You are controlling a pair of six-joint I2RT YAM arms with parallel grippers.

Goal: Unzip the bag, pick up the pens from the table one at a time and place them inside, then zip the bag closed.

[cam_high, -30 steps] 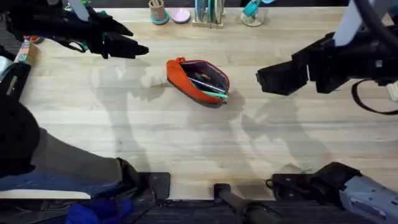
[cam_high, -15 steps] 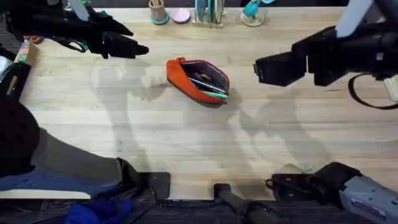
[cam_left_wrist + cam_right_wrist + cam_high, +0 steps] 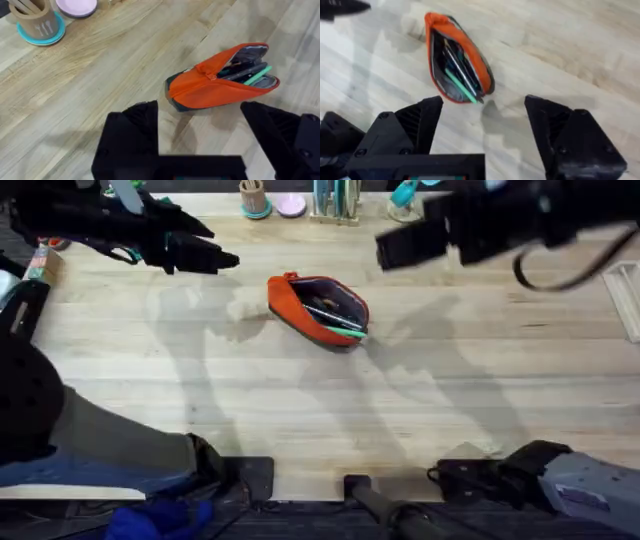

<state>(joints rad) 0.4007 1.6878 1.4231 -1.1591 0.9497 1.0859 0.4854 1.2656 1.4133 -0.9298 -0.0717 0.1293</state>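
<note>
1. overhead: pale plank counter; one orange bag lies unzipped near the middle with two pens inside, one green and one grey. four holders stand along the far edge. the left pincer hovers left of the bag, the right pincer right of it.
2. left wrist: its pincer has fingers apart above the counter, just short of the one bag; a cutlery cup and a pink dish stand beyond.
3. right wrist: its pincer gapes wide, empty, right of the open bag.
</note>
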